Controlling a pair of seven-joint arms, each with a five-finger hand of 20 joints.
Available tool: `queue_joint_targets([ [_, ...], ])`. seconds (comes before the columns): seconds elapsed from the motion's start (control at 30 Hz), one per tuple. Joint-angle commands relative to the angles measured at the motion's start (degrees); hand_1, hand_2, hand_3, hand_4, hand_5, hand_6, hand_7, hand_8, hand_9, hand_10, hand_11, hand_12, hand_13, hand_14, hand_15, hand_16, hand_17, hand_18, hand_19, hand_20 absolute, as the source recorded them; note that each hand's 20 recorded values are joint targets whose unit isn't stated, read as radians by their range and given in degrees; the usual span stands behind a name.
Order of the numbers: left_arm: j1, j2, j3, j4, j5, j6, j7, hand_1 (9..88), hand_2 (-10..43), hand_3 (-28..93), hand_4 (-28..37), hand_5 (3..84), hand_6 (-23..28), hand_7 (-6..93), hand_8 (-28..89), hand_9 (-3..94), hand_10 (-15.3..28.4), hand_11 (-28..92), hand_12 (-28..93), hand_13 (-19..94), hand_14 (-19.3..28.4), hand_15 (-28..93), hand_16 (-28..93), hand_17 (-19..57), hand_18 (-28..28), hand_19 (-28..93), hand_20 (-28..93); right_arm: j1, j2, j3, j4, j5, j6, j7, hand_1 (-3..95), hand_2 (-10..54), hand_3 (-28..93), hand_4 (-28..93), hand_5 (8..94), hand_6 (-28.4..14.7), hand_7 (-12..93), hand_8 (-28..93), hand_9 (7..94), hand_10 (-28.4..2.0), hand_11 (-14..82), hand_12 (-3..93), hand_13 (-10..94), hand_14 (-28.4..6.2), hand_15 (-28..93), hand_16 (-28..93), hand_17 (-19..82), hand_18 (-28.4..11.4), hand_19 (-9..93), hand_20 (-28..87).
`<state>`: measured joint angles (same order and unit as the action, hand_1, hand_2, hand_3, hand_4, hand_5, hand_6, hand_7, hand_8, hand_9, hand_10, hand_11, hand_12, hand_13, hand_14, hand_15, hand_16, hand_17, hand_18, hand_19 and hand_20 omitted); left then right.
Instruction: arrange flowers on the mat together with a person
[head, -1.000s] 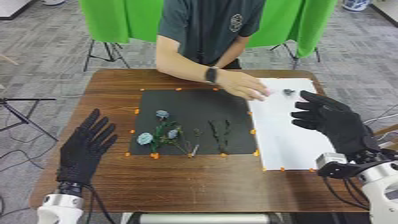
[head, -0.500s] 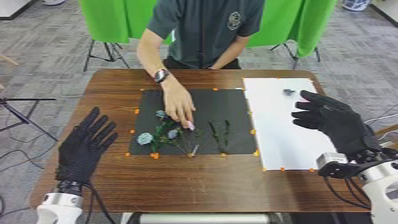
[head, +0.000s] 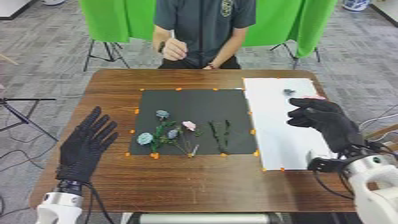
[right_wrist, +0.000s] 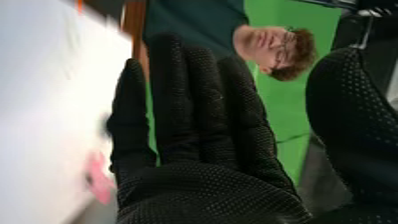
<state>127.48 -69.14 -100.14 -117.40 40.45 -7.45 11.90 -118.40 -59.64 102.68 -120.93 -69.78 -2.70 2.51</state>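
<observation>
Perhaps six blooms (head: 163, 114), one mat (head: 194, 102), one sheet (head: 280, 125)

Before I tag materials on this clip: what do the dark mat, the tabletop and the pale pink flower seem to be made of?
Dark mat: probably matte felt or card, flat with no shine. Tabletop: brown wood or wood-look laminate, with streaky grain. Pink flower: soft-looking, perhaps fabric; real petals can't be ruled out.

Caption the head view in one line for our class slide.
Blue flowers and a pink flower lie on a dark mat between the robot's left hand and right hand.
</observation>
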Motion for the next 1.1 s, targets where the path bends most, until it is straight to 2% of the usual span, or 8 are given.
queue_joint_targets([
  [0.03, 0.85, -0.18, -0.34, -0.22, 0.69, -0.24, -0.51, 25.0, -3.9, 70, -28.3, 26.2, 2.5, 13.0, -7, 20.3, 10.1, 14, 15, 19, 13.0, 14, 4, -11.9, 20.4, 38, 9, 17.24, 14.56, -7.56, 11.43, -29.79, 6.25, -4.70, 29.0, -8.8, 84, -28, 48.6, -3.2, 28, -15, 50.3, -13.5, 32.5, 23.4, 49, -10.9, 51, 17, 17, -20.4, 60, 33],
  [0.2, 1.04, -0.30, -0.23, -0.29, 0.52, 0.27, -0.30, 25.2, -3.9, 70, -28.2, 25.9, 2.3, 13.0, -7, 20.2, 10.0, 14, 15, 19, 13.0, 14, 5, -12.0, 20.4, 38, 9, 26.35, 20.07, -15.59, 18.96, -55.69, 8.36, 0.05, 28.8, -9.5, 84, -28, 40.6, -3.2, 30, -17, 41.4, -11.9, 28.5, 22.6, 43, -9.6, 51, 16, 16, -19.8, 60, 33],
  [0.23, 0.98, -0.38, -0.25, -0.27, 0.44, 0.30, -0.41, 25.2, -3.9, 70, -28.2, 25.9, 2.3, 13.0, -7, 20.1, 9.9, 14, 16, 19, 13.0, 14, 5, -12.0, 20.4, 38, 9, 29.77, 21.39, -20.29, 21.13, -63.99, 9.35, 4.54, 28.2, -9.5, 83, -28, 38.7, -3.0, 29, -17, 39.8, -11.1, 27.1, 22.3, 39, -9.4, 50, 15, 14, -19.8, 59, 33],
  [0.3, 0.84, -0.45, -0.21, -0.20, 0.49, 0.31, -0.39, 25.1, -3.9, 70, -28.2, 26.0, 2.4, 13.1, -7, 20.1, 9.9, 14, 16, 19, 13.0, 14, 5, -12.0, 20.4, 38, 9, 32.31, 23.39, -24.32, 24.53, -71.08, 12.07, 6.17, 25.9, -9.5, 82, -28, 36.9, -2.4, 27, -16, 38.5, -8.1, 22.2, 21.5, 35, -8.9, 45, 16, 11, -19.8, 56, 33],
  [0.47, 1.00, -0.15, -0.20, -0.24, 0.23, 0.93, -0.09, 25.2, -3.8, 70, -28.2, 26.1, 2.5, 13.2, -7, 20.2, 10.1, 14, 16, 19, 13.0, 14, 5, -11.9, 20.4, 38, 9, 39.83, 23.87, -31.93, 28.11, -77.24, 2.88, 12.72, 25.5, -9.5, 80, -28, 32.2, -2.5, 24, -14, 32.9, -6.5, 16.3, 22.3, 34, -8.5, 44, 19, 9, -19.1, 56, 34],
  [0.53, 1.30, 0.01, -0.18, -0.36, 0.18, 1.09, 0.19, 25.1, -3.8, 70, -28.2, 26.2, 2.5, 13.2, -7, 20.2, 10.0, 14, 16, 19, 13.0, 14, 5, -12.0, 20.4, 38, 9, 43.29, 24.06, -36.21, 31.33, -80.40, 5.73, 14.20, 25.8, -9.5, 80, -28, 30.5, -2.8, 24, -13, 31.5, -6.7, 15.3, 22.9, 33, -8.6, 47, 20, 9, -18.9, 56, 35],
  [0.77, 1.37, 0.10, 0.12, -0.30, 0.16, 1.13, 0.35, 25.1, -3.9, 70, -28.2, 26.4, 2.6, 13.2, -7, 20.4, 10.2, 14, 16, 19, 13.0, 14, 5, -12.0, 20.4, 38, 9, 51.40, 22.10, -43.41, 38.59, -83.36, 1.65, 14.24, 27.1, -9.5, 81, -28, 37.0, -2.2, 27, -15, 39.3, -7.2, 21.5, 22.6, 39, -8.2, 62, 17, 11, -18.8, 61, 38],
  [1.1, 0.53, 0.04, 0.32, 0.16, 0.08, 0.50, 0.06, 25.0, -4.0, 70, -28.1, 26.7, 2.7, 13.1, -7, 20.6, 10.2, 14, 16, 19, 13.1, 14, 5, -12.0, 20.4, 38, 10, 55.17, 19.79, -46.11, 44.15, -85.72, -3.81, 15.55, 28.8, -9.5, 82, -28, 44.2, 0.1, 32, -17, 47.1, -7.2, 27.4, 22.6, 45, -7.4, 66, 17, 13, -18.6, 63, 39],
])
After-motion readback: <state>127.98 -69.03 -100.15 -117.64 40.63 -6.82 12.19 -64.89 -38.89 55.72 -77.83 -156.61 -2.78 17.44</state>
